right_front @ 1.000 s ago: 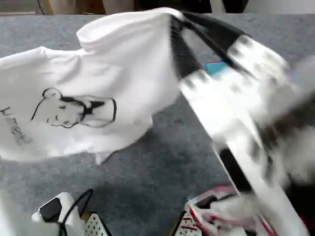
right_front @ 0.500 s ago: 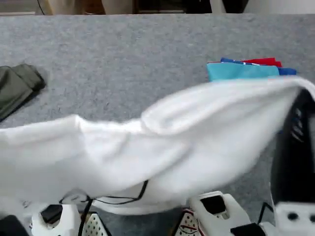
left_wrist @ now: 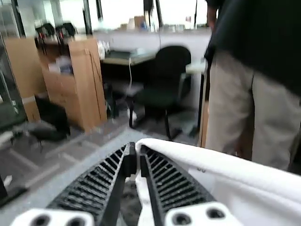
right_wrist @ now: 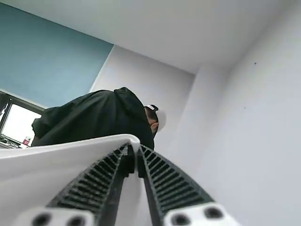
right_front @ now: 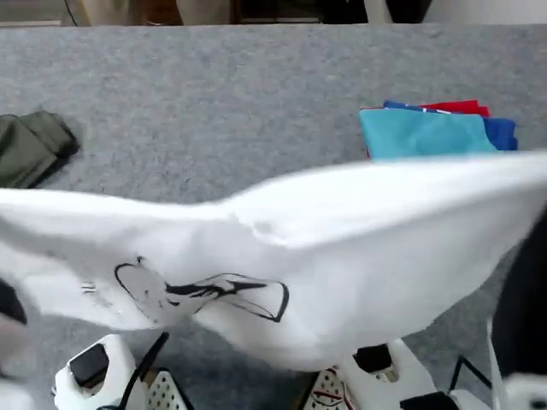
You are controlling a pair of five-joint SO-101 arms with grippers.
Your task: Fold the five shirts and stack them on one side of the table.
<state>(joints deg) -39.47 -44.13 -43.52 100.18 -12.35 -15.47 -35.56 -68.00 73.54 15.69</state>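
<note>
Between the ribbed black fingers [left_wrist: 164,181] of the left gripper [left_wrist: 136,157], an edge of the white cotton shirt [right_front: 367,239] is pinched; the right gripper [right_wrist: 134,157] is likewise clamped on a fold of it. The shirt is held stretched from side to side above the near edge of the grey felt-covered table [right_front: 239,85]. A black line drawing [right_front: 201,295] is printed on it; the small lettering beside it cannot be read. A folded stack of turquoise, blue and red shirts [right_front: 427,132] is seen by the right edge, and a crumpled olive-green shirt [right_front: 30,147] at the left edge. A wooden cabinet [left_wrist: 77,80] and a black office chair [left_wrist: 164,94] are seen in the room behind.
</note>
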